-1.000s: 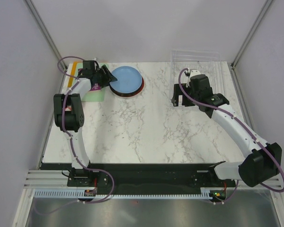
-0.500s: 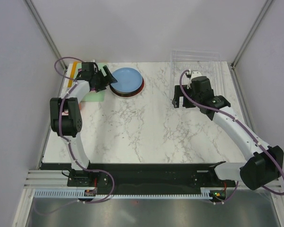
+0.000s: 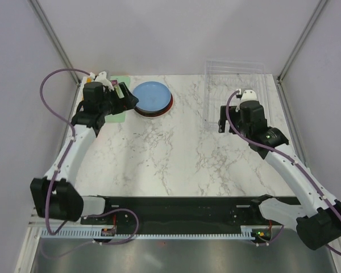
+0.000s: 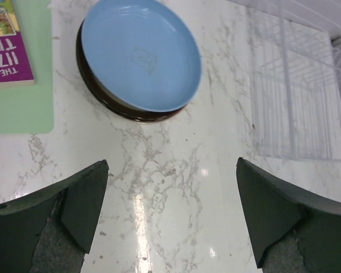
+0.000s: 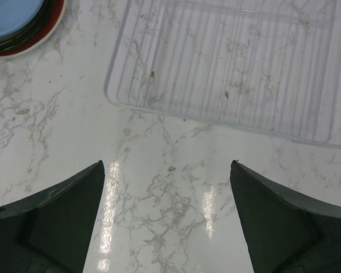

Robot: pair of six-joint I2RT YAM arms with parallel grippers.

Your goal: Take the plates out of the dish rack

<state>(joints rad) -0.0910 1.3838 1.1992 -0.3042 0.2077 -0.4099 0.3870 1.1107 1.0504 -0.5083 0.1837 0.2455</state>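
Plates were found stacked flat on the worktop at the far side, left of centre. A plain light blue plate lay uppermost over a dark-rimmed one, with a red rim showing at the bottom edge of the stack. The number of plates under the blue one could not be confirmed from these views. The clear dish rack sat at the far right corner, well apart from the stack. The left gripper hung over bare worktop just left of and nearer than the stack, fingers spread wide and holding nothing. The right gripper hung near the rack's near left edge, fingers likewise wide and holding nothing. A green and purple book lay on a green mat left of the stack.
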